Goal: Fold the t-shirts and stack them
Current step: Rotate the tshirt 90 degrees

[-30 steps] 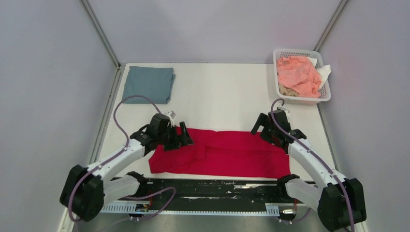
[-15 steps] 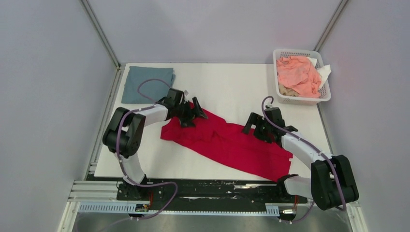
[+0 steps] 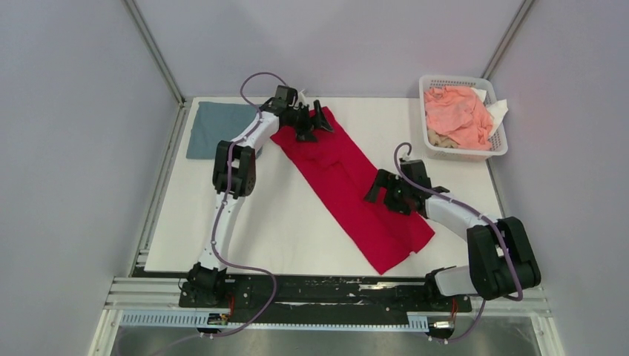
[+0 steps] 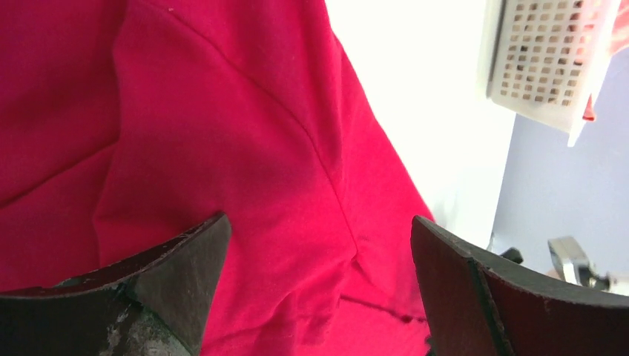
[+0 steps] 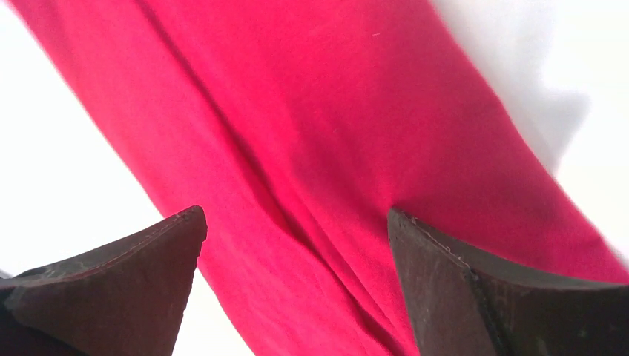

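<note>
The crimson red t-shirt (image 3: 341, 178) lies folded into a long strip, running diagonally from the back centre to the front right of the table. My left gripper (image 3: 315, 124) is stretched far out over the strip's far end, jaws wide open with red cloth (image 4: 245, 148) between and under them. My right gripper (image 3: 384, 194) sits over the strip's right edge near its middle, jaws open with red cloth (image 5: 334, 111) below. The grey-blue t-shirt (image 3: 215, 126) lies folded flat at the back left, partly behind the left arm.
A white mesh basket (image 3: 463, 153) holding pink cloth (image 3: 456, 111) stands at the back right; its wall shows in the left wrist view (image 4: 545, 52). Grey walls enclose the white table (image 3: 297, 230) on three sides.
The left arm has swept from the front left to the back centre, and the red shirt's left end went with it. The strip turned from crosswise to diagonal. The right gripper shifted slightly left.
</note>
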### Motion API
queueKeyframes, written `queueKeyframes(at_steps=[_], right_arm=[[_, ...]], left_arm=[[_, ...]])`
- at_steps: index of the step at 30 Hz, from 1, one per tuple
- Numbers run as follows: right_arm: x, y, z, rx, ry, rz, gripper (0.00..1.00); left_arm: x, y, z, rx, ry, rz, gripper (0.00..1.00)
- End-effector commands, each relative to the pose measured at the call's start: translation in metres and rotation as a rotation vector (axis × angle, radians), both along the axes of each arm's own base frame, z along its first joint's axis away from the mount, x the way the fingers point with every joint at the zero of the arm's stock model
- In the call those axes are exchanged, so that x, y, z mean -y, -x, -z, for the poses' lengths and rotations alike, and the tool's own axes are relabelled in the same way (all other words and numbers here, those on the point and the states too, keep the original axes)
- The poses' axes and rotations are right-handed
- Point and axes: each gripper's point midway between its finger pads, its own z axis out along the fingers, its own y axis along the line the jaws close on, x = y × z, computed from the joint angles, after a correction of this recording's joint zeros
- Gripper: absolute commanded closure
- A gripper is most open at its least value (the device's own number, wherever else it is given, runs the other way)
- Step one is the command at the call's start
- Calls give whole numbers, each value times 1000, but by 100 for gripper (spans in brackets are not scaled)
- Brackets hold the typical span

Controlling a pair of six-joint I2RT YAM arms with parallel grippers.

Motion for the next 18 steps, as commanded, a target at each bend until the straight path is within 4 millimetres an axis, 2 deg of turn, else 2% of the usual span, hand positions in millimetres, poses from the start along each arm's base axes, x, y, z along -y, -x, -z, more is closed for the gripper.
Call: queueKeyframes(at_steps=[1, 6, 7, 9, 10, 15, 18], right_arm=[[-50, 49, 14, -134, -104, -221, 0], [-92, 82, 11, -172, -131, -374, 0], [-98, 85, 10, -178, -143, -393, 0], [-107, 87, 5, -189, -174, -416, 0], [-112, 88, 3, -189, -182, -423, 0], [-148, 96, -3, -183, -214, -457, 0], [-168, 102, -1, -209, -235, -451, 0]], left_arm=[[-5, -15, 11, 12, -11, 34, 0], [-3, -49, 6, 84, 83, -40, 0], [-2, -59, -6, 118, 97, -51, 0], [-1, -68, 2, 113, 114, -88, 0], [2, -76, -6, 140, 148, -104, 0], [3, -95, -8, 169, 187, -183, 0], [3, -105, -17, 190, 215, -225, 0]])
